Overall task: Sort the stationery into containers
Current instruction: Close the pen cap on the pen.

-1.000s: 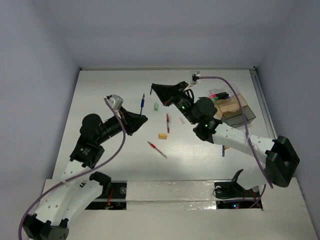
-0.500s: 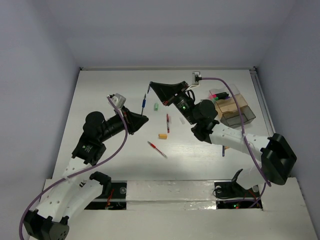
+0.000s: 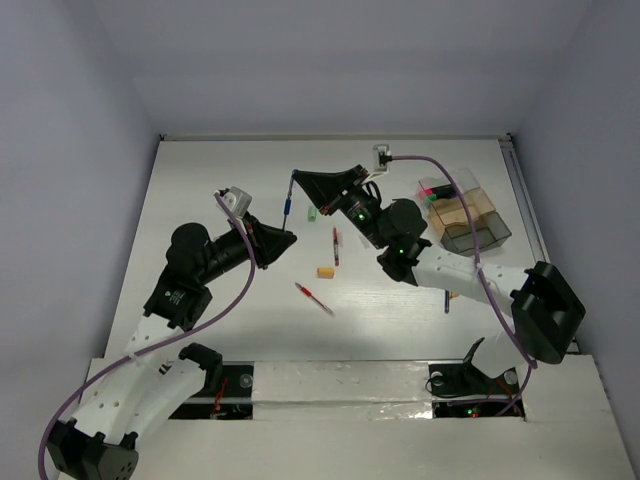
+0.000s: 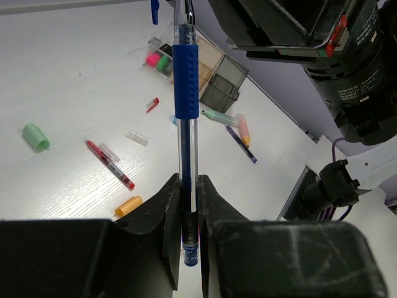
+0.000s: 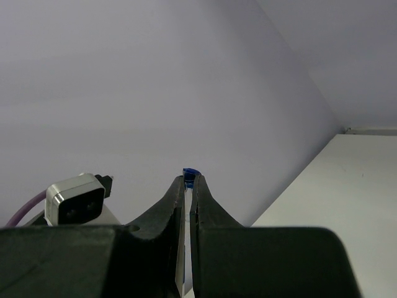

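Blue pen (image 4: 185, 81) held by left jaws only; right jaws hold its cap at the pen's upper end.

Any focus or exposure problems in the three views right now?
Top external: even light, soft arm shadows on the table. Left wrist: blue pen sharp, left gripper housing black, blurred. Right wrist: mostly blank wall, right gripper underexposed, pen cap tiny.
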Controlling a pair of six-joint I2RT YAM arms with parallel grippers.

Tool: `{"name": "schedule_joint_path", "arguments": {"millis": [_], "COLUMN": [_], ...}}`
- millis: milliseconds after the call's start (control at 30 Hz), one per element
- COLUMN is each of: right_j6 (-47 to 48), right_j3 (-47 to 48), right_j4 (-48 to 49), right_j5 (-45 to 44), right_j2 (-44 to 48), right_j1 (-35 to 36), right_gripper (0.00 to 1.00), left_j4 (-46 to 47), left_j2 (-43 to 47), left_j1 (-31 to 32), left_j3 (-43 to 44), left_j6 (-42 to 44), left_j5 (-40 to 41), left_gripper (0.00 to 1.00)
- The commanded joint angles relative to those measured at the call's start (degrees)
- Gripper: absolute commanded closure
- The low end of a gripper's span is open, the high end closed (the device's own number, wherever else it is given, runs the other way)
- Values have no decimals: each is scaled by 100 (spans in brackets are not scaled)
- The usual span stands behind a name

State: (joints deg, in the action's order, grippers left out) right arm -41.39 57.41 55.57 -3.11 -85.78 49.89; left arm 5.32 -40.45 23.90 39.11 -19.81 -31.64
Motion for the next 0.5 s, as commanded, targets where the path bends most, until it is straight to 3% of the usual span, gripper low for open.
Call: {"name": "schedule_joint_path", "arguments": {"millis": [0,467], "right_j6": [78,139], "right_j3": [288,306], "right_j4": [288,314], "right_j5": [48,162], "right_j2": [8,26], "right_j1": [-5,47], "right_gripper": [100,100], "left_j4": [127,74], "left_j2": [-7,-51], "left_j1": [-26,-26], "left_j3": [105,123], "left_j6": [48,65], "left_j5": [-44,9], "left_gripper": [100,100]}}
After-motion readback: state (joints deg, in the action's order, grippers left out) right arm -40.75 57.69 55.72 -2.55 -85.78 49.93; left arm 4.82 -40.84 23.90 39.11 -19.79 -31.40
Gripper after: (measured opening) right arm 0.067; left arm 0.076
